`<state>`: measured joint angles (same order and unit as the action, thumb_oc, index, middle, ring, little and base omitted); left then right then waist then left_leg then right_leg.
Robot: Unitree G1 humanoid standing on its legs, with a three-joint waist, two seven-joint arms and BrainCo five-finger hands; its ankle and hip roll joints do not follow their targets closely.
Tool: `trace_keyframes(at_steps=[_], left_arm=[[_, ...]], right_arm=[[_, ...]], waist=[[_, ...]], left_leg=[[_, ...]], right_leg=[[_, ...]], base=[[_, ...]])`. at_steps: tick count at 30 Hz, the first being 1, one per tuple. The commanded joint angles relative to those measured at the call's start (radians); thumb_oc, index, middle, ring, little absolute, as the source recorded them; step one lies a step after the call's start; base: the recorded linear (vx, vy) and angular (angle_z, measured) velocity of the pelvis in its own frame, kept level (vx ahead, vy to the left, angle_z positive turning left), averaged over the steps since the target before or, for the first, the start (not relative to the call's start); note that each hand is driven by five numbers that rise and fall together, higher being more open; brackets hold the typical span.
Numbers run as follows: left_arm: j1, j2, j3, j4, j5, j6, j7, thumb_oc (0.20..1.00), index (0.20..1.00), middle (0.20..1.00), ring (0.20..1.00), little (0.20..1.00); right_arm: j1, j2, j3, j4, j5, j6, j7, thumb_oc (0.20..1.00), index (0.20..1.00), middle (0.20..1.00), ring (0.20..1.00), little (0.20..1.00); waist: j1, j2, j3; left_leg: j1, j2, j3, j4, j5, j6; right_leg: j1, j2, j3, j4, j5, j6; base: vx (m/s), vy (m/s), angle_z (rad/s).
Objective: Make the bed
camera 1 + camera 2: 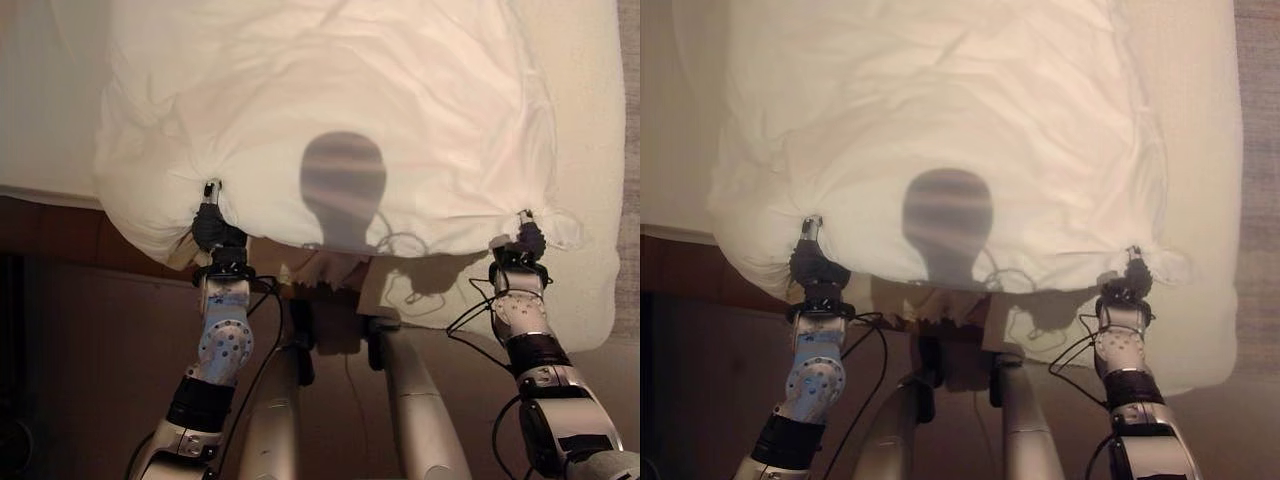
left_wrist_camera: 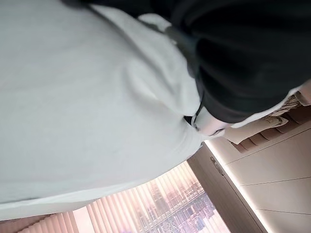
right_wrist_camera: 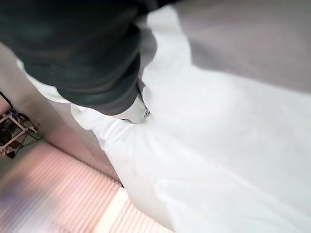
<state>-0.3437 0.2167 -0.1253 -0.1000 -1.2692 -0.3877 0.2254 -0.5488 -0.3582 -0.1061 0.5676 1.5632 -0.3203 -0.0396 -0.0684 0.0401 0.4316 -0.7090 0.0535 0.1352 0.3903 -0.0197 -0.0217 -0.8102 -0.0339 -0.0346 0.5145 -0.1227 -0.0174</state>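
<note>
A white duvet [image 1: 330, 120] is spread over the bed [image 1: 590, 200], rumpled, its near hem bunched along the bed's near edge and drooping slightly past it at the near left corner. The left hand [image 1: 213, 222] is seen at the duvet's near left corner, where the cloth is gathered into a tight pucker around it; the fabric folds radiate from that point, so the corner is taken to be pinched in the hand's curled fingers. In the left wrist view the hand's dark ribbed cover [image 2: 243, 58] is pressed against the white cloth [image 2: 97, 107], with fabric wrapped around the fingers and little of them visible. The right hand [image 1: 527, 240] is at the duvet's near right corner, again with the cloth drawn into a knot-like pucker at the hand; the hem is gripped there. In the right wrist view the dark cover [image 3: 82, 53] sits on the white fabric [image 3: 218, 145], with one pale fingertip [image 3: 136, 109] seen buried in a fold. The two hands are well apart, one at each near corner, with the hem stretched between them. To the right of the duvet a strip of bare sheet is exposed along the bed's right edge. Brown floor [image 1: 90, 350] is seen below the near edge.
</note>
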Motion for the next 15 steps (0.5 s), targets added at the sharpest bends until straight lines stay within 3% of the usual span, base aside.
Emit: trace_keyframes(at_steps=[1, 9, 13, 15], left_arm=[[0.026, 0.008, 0.067, -0.056, 0.055, -0.063, -0.035, 0.2, 0.2, 0.2, 0.2, 0.2], [0.061, -0.024, 0.136, 0.059, -0.009, -0.071, -0.056, 0.2, 0.2, 0.2, 0.2, 0.2], [0.07, -0.036, 0.156, 0.073, 0.003, -0.079, -0.059, 0.2, 0.2, 0.2, 0.2, 0.2], [0.081, -0.043, 0.173, 0.067, 0.002, -0.083, -0.059, 0.2, 0.2, 0.2, 0.2, 0.2]], right_arm=[[0.072, -0.004, 0.003, -0.101, -0.043, -0.049, 0.03, 0.2, 0.2, 0.2, 0.2, 0.2], [0.184, 0.037, -0.019, -0.29, -0.048, -0.086, 0.066, 0.2, 0.2, 0.2, 0.2, 0.2], [0.232, 0.063, -0.021, -0.351, -0.058, -0.104, 0.073, 0.2, 0.2, 0.2, 0.2, 0.2], [0.254, 0.065, -0.023, -0.357, -0.048, -0.103, 0.09, 0.2, 0.2, 0.2, 0.2, 0.2]], waist=[[-0.018, 0.033, -0.092], [-0.023, 0.027, -0.098], [-0.021, -0.01, -0.085], [-0.026, -0.031, -0.085]], left_leg=[[-0.014, 0.006, -0.016, -0.01, 0.01, -0.034], [0.067, 0.014, -0.042, -0.115, 0.07, -0.058], [0.089, -0.001, -0.098, -0.086, 0.078, -0.083], [0.123, 0.042, -0.12, -0.112, 0.082, -0.082]], right_leg=[[0.04, -0.009, 0.032, -0.093, 0.098, 0.126], [0.094, 0.013, 0.014, -0.109, 0.076, 0.111], [0.156, 0.02, 0.001, -0.133, 0.057, 0.102], [0.168, 0.018, 0.002, -0.119, 0.045, 0.096]], base=[[0.0, 0.0, 0.0], [0.0, -0.092, -0.01], [-0.01, -0.102, 0.1], [0.0, -0.055, 0.09]])
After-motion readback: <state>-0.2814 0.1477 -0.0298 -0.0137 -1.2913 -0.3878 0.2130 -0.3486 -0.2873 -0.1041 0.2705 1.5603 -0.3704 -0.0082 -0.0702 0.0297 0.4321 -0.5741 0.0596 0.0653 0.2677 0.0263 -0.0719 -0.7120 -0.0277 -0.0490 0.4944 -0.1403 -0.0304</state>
